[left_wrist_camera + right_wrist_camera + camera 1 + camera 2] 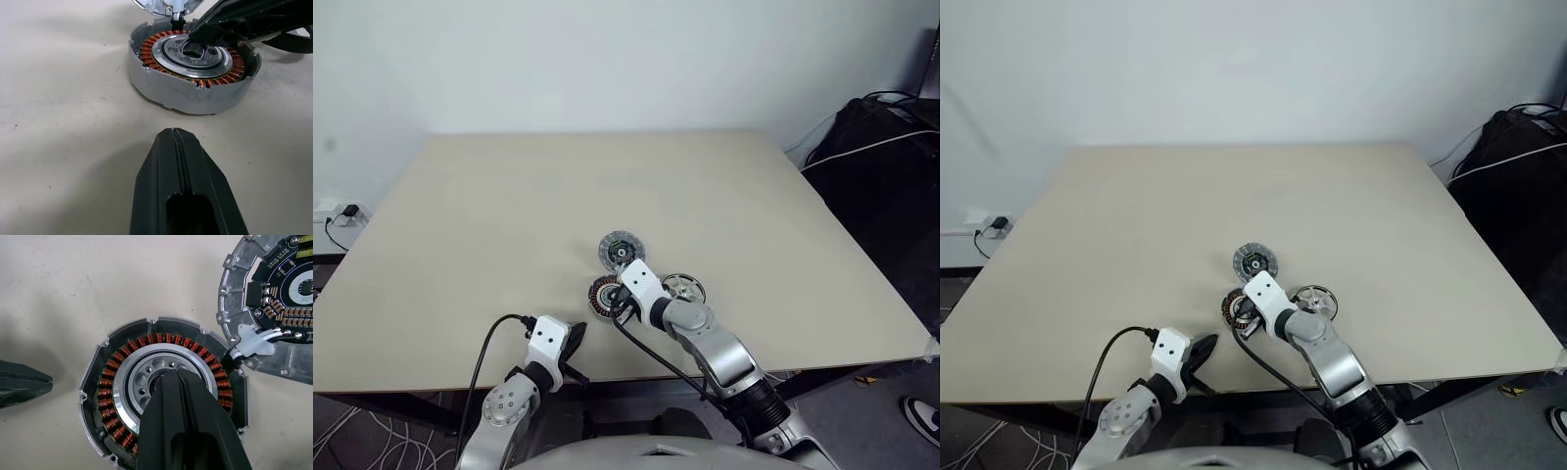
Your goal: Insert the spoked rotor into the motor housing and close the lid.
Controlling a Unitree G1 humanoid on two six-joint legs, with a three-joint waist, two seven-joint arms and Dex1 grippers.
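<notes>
Nearest the table's (431, 323) front edge, the left gripper (576, 338) rests low with its fingers pressed together, holding nothing, pointing toward the motor housing (122, 382). Just beyond, the right gripper (177, 374), likewise closed and empty, has its tips over the housing's silver centre (copper windings ring it). The spoked rotor (684, 287) lies just right of the housing, beside the right wrist. Farthest, the lid (621, 249) lies flat, its edge touching the housing's far rim.
</notes>
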